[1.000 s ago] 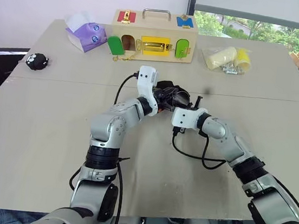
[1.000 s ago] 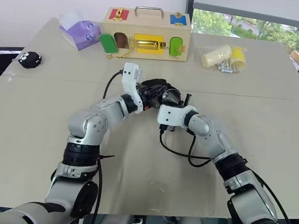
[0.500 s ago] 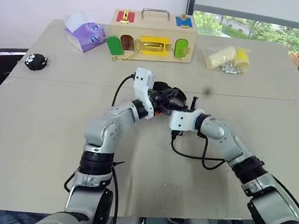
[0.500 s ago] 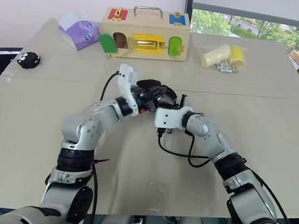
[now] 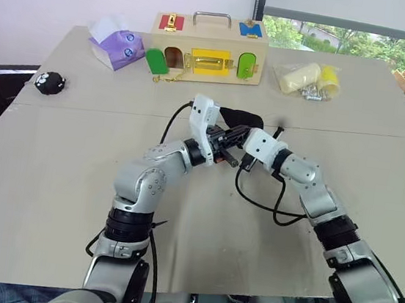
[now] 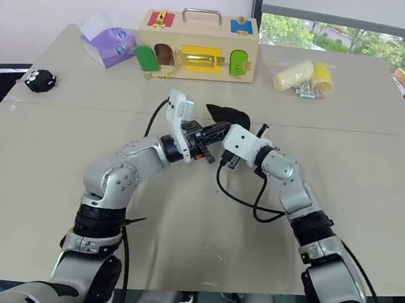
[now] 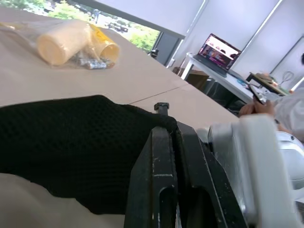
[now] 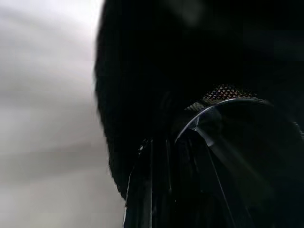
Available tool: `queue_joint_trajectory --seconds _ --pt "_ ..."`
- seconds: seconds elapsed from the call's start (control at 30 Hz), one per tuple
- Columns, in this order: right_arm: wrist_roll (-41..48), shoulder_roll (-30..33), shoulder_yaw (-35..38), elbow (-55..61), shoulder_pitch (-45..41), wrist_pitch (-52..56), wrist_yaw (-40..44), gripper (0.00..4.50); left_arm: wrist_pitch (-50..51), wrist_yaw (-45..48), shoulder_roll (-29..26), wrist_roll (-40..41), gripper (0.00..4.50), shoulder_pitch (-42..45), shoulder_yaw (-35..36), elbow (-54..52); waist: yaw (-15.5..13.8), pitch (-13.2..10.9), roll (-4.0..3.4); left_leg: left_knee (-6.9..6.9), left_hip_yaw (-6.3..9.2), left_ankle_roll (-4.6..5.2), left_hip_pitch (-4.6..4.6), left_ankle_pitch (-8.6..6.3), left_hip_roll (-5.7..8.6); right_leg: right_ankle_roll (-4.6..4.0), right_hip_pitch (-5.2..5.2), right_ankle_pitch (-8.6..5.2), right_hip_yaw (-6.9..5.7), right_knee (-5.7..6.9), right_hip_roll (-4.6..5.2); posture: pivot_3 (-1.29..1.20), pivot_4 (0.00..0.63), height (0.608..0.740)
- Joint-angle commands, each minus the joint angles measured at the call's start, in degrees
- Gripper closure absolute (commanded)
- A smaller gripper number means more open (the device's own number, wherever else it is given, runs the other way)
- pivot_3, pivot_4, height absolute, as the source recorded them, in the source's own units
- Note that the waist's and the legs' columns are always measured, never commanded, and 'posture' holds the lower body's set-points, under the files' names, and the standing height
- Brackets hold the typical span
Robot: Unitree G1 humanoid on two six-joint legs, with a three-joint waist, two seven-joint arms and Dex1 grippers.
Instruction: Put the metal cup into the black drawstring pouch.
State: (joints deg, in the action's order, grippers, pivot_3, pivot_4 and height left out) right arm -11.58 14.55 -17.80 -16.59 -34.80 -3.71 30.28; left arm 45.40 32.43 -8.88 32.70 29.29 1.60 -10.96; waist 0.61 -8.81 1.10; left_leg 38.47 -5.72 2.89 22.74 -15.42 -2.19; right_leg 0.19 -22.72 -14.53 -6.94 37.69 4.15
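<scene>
- Now the black drawstring pouch is raised higher than before, both grippers closer together.
- Left gripper and right gripper both pinch its fabric; the metal cup gleams inside.

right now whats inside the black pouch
The metal cup's curved rim shows inside the black drawstring pouch, mesh fabric around it. The fabric covers the cup's lower body.

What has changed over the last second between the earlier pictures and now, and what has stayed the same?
The left gripper and right gripper have crossed closer together, both still shut on the black drawstring pouch, which now trails behind them instead of bunching between. The wooden box, tissue pack and bagged cups haven't moved.
</scene>
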Motion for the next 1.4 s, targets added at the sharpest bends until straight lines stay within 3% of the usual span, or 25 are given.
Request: queue_joint_trajectory --seconds 0.03,0.13,0.3,0.43,0.87,1.2,1.4 --pt "4.9 -1.7 4.2 3.3 0.7 4.6 -0.2 4.45 -1.7 1.6 0.3 1.9 4.5 0.8 -0.9 -2.4 0.0 0.0 0.0 0.0 0.0 0.0 0.0 0.0 0.0 0.0 0.0 0.0 0.0 0.01 0.0 0.0 0.15 0.74" --pt "8.2 -3.0 5.8 5.3 1.2 8.2 0.1 4.45 -1.9 1.2 0.4 1.8 4.5 0.6 -0.8 -2.3 0.0 0.0 0.0 0.0 0.0 0.0 0.0 0.0 0.0 0.0 0.0 0.0 0.0 0.02 0.0 0.0 0.15 0.74" --pt "15.0 -4.6 8.6 10.4 2.9 12.7 2.4 2.03 -2.5 -0.5 0.5 1.2 4.5 0.7 0.3 -1.5 0.0 0.0 0.0 -0.01 0.01 0.01 0.01 0.0 0.01 0.0 0.0 0.0 0.0 0.0 0.0 0.0 0.15 0.74" --pt "18.7 -3.5 9.1 15.3 5.2 16.1 5.0 0.43 -3.3 -3.0 0.7 0.2 4.5 1.7 1.8 0.7 0.0 0.0 0.0 -0.05 0.02 0.01 0.01 0.0 0.0 0.0 -0.01 0.0 -0.01 -0.02 -0.01 0.0 0.15 0.74" --pt "31.7 4.4 15.0 34.7 15.2 30.7 7.9 0.43 -4.1 -6.0 0.4 0.4 4.5 2.3 2.9 3.4 -0.4 0.0 0.0 -0.04 0.04 0.03 0.01 -0.02 0.01 0.0 -0.01 0.0 -0.02 -0.01 0.0 0.0 0.15 0.74" --pt "38.7 9.3 25.5 36.2 19.6 35.3 6.1 0.43 -5.0 -6.1 0.1 0.1 4.5 3.5 2.8 5.5 -1.3 0.0 0.02 -0.04 0.03 0.03 0.02 -0.02 0.02 0.0 -0.01 0.0 -0.01 -0.03 -0.03 0.0 0.15 0.74" --pt "34.0 13.3 26.2 30.7 22.5 32.9 4.4 0.43 -5.5 -6.2 0.3 0.2 4.5 3.9 2.7 6.0 -1.4 0.0 0.02 -0.04 0.02 0.04 0.02 -0.02 0.03 0.0 -0.01 0.0 -0.01 -0.03 -0.03 0.0 0.15 0.74"
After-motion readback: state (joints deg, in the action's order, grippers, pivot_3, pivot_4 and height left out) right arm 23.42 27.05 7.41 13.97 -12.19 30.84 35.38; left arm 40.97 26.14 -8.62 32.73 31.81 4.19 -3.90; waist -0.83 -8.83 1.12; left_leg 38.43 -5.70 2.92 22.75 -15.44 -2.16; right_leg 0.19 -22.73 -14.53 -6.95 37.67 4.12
